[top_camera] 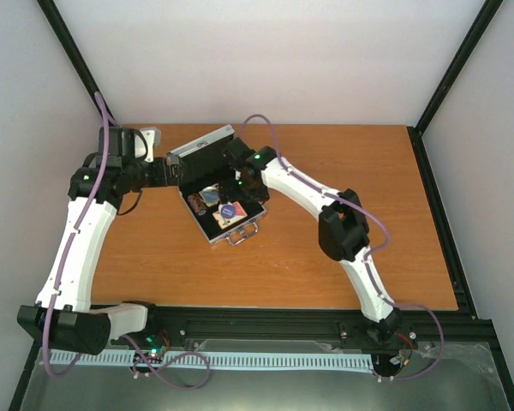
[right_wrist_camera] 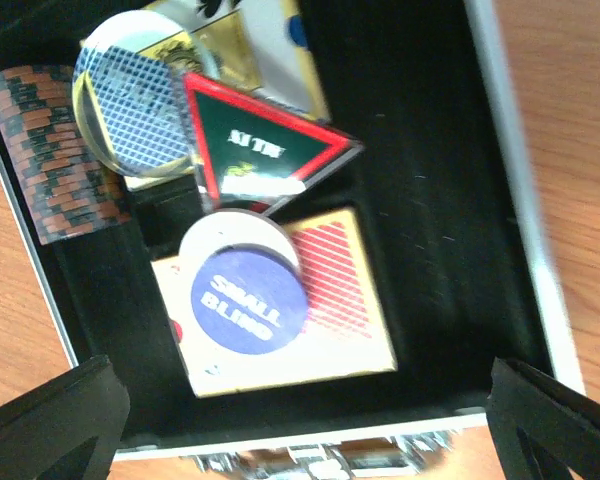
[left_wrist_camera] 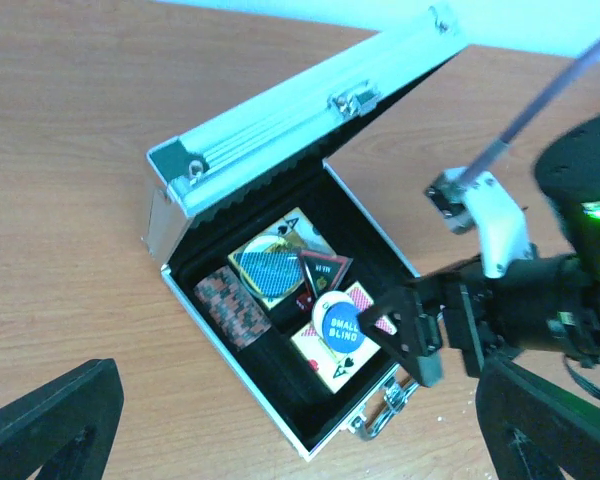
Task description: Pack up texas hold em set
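The silver case (left_wrist_camera: pixel 235 360) sat open near the middle of the worktop (top_camera: pixel 368 154), turned corner-on to the arms. Its ribbed lid (left_wrist_camera: pixel 280 115) was raised and leaned over the far side, and its handle (left_wrist_camera: pixel 385 410) lay at the near edge.

Inside, on the black lining, a dark chip stack (left_wrist_camera: pixel 230 305) lay on its side along the left wall. Beside it was the blue-yellow card pack (right_wrist_camera: pixel 270 50), with the clear disc (right_wrist_camera: pixel 130 110) resting on top of it. A dark triangular plaque (right_wrist_camera: pixel 260 150) with a red border lay tilted across the gap, one edge over that pack and its point towards the right wall. Below it lay the red card pack (right_wrist_camera: pixel 330 290), and on its left part sat a white disc with a blue face reading SMALL BLIND (right_wrist_camera: pixel 245 295).

The right hand (left_wrist_camera: pixel 405 335) hung over the front right of the case, just beside the blue-faced disc. Its fingers (right_wrist_camera: pixel 50 420) were spread wide with nothing between them. Its arm crossed the case's right side, so in the top view it hid part of the tray.

The left hand (top_camera: pixel 176 174) was level with the lid's left end. Its fingers (left_wrist_camera: pixel 50 425) were also wide apart and gripped nothing. A purple cable (top_camera: pixel 270 128) looped above the lid.
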Controlling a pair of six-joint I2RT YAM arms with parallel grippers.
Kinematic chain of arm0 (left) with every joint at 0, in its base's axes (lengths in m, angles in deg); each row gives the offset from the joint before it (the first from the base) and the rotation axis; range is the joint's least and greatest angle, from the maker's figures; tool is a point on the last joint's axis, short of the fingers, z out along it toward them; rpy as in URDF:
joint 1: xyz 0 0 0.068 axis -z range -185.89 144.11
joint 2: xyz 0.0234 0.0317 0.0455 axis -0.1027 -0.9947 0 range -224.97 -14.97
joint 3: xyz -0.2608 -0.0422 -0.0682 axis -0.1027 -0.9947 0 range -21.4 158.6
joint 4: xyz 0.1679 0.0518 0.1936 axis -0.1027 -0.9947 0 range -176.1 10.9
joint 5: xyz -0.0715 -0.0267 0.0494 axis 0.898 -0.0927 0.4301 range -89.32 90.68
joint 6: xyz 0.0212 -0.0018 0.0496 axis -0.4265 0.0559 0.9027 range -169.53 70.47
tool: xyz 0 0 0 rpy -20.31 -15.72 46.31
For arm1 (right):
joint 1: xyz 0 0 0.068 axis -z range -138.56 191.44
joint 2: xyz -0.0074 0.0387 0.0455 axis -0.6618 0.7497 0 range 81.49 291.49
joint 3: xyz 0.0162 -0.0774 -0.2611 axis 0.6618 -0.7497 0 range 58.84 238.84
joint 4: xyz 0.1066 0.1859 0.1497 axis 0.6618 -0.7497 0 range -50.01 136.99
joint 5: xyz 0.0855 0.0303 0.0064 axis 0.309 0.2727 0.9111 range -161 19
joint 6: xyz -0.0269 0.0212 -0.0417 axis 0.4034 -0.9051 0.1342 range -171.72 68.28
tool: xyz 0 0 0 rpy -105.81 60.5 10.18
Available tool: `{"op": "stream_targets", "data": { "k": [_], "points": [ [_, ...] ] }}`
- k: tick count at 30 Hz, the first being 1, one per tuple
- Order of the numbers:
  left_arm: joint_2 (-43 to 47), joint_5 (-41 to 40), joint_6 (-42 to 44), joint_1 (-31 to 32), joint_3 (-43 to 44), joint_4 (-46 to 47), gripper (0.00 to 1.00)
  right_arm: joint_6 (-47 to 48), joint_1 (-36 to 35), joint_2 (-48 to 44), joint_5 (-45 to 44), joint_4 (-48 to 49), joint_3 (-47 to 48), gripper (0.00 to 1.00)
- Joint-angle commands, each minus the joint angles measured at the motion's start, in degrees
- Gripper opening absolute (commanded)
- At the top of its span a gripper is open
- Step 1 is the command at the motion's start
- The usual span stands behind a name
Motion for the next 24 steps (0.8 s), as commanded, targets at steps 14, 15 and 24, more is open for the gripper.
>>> {"op": "stream_targets", "data": {
  "k": [14,15,24],
  "points": [
    [-19.7,-1.6,-2.3,0.1,22.0,2.8,1.0,5.2,15.5,-14.6,10.7,8.3,-12.3,1.0],
    [-21.3,-2.1,-2.4,0.1,23.2,3.1,1.0,5.7,16.0,-14.4,11.5,8.4,-12.3,1.0],
    [-33.7,-0.9,-1.7,0.1,29.8,8.4,1.0,10.6,18.4,-13.8,18.3,7.8,-13.2,1.0]
  ]
}}
